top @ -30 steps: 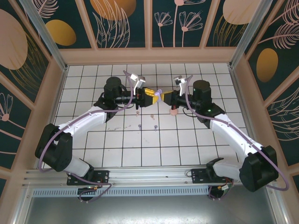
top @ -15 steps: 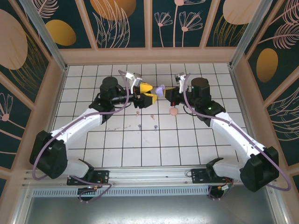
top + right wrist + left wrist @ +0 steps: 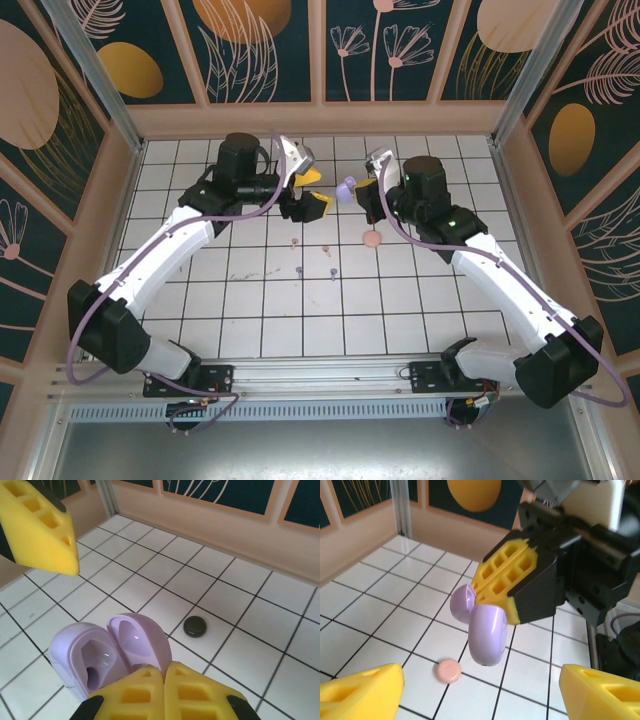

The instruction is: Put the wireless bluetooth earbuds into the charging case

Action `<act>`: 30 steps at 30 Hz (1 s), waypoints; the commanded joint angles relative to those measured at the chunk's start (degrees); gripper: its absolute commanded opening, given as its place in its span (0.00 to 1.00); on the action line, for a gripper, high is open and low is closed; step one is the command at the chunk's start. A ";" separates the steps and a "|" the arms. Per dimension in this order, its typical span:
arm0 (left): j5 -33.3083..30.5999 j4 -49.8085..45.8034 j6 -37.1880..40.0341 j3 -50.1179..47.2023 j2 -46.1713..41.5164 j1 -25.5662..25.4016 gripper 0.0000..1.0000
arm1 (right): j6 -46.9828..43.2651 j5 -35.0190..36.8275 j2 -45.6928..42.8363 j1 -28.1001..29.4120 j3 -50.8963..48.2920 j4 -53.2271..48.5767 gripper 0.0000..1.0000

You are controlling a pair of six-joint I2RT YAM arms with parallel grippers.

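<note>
Charging case [image 3: 92, 655] is clamped in my right gripper [image 3: 164, 685], with the yellow pads squeezing its near end, and it's held up off the table [image 3: 400, 310]. It's flipped open, so the two purple halves sit side by side with their hollows facing my wrist cam, and the whole thing sticks straight out past my fingertips. From above it points left, toward my left gripper [image 3: 316, 192]. That one sits just beside the case without touching it, pads spread wide with nothing between them. On the left wrist cam the case body hangs with its long axis close to vertical, and the lid [image 3: 462, 604] flares off to the upper left. Down on the white tiles there's a pink disc [image 3: 371, 238], a black disc [image 3: 194, 626], and the earbuds [image 3: 300, 270] lying loose, well apart from the case. They're way too small to say which way their stems point.
</note>
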 commanded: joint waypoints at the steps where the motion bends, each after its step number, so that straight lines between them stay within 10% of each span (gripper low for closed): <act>1: 1.86 -14.45 7.80 5.40 3.34 0.20 0.77 | -5.79 4.36 1.13 2.03 3.80 -4.37 0.00; 30: 7.40 -23.01 12.11 12.46 10.46 0.20 0.51 | -8.16 11.44 5.19 11.54 8.98 -8.90 0.00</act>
